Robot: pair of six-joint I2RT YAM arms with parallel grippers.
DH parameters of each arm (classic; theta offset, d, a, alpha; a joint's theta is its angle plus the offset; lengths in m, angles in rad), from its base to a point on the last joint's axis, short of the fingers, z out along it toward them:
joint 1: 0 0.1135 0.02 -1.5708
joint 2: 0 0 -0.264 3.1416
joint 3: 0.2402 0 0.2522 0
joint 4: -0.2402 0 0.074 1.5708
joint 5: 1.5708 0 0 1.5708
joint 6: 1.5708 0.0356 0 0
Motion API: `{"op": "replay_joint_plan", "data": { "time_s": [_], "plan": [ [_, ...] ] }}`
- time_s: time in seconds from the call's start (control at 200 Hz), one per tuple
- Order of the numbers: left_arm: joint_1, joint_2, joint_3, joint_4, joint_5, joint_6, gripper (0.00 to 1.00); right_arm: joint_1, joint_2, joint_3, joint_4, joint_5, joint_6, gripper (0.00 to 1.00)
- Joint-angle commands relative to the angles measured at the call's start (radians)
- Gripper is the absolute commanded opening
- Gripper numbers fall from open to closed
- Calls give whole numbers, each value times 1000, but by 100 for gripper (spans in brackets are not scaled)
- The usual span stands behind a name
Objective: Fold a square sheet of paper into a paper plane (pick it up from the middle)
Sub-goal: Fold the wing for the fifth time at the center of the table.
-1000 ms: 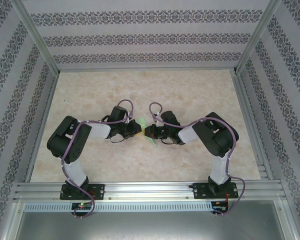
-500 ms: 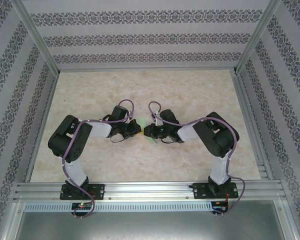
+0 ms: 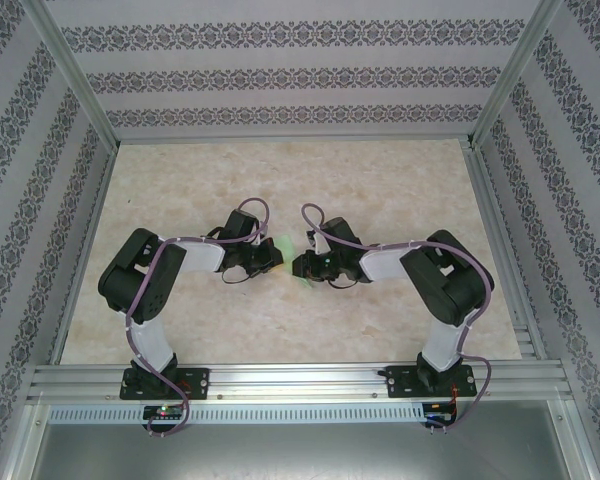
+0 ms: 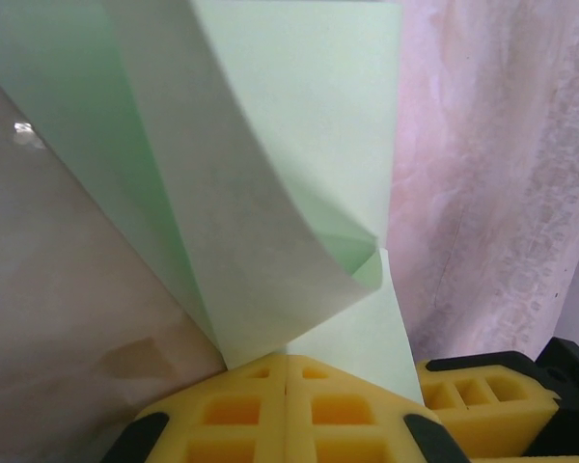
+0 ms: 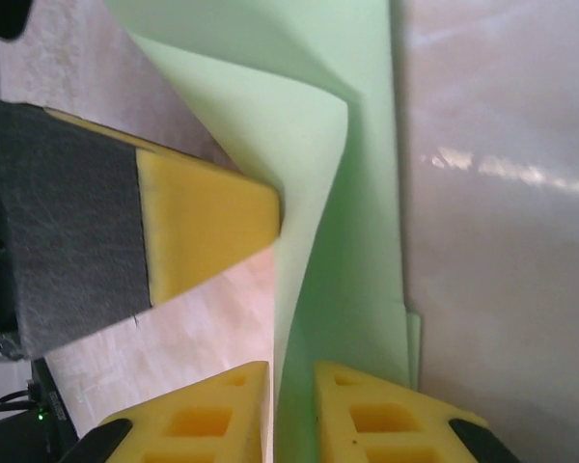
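The folded mint-green sheet of paper [image 3: 283, 243] hangs between my two grippers over the middle of the table. My left gripper [image 3: 273, 258] is shut on it. In the left wrist view its yellow pads [image 4: 232, 410] meet at the left gripper [image 4: 288, 371], and curled layers of the paper [image 4: 270, 193] rise from that seam. My right gripper [image 3: 298, 266] faces it from the right. Its jaws stand slightly open at the right gripper [image 5: 291, 405], and the paper [image 5: 347, 289] runs loose through the gap. The left gripper's finger [image 5: 203, 222] presses the paper's fold from the side.
The marbled tabletop [image 3: 380, 180] stretches behind and beside the arms. Patterned walls and an aluminium frame [image 3: 70, 90] close it in, and a rail [image 3: 300, 380] runs along the near edge. The right gripper's pad [image 4: 482, 400] sits close beside my left jaws.
My right jaws have parted slightly off the paper, and the right arm's elbow has swung outward to the right. The left jaws have closed tight on the paper.
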Motion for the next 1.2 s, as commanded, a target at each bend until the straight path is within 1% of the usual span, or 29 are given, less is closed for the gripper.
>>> {"op": "replay_joint_plan", "data": {
  "time_s": [0.0,0.17,0.31,0.46,0.615,0.819,0.919,1.194],
  "plan": [
    [-6,36,3,-74,-62,24,5,-9,-39,-21,-75,8,-19,18],
    [-6,15,14,-74,-39,32,6,-9,-35,-46,-61,8,-1,11],
    [-5,-16,20,-29,16,31,10,-9,-1,-45,-47,4,13,9],
    [-7,-66,12,-3,52,43,16,-9,29,-43,-37,-2,30,9],
    [-20,-83,-11,39,92,37,18,-9,41,-40,-47,-2,25,10],
    [-45,-48,-4,45,104,37,16,-9,44,-35,-52,0,23,14],
    [-51,-25,3,40,102,34,13,-10,44,-32,-56,1,23,14],
    [-60,27,18,18,94,38,11,-12,30,-31,-49,-19,34,15]
  ]
}}
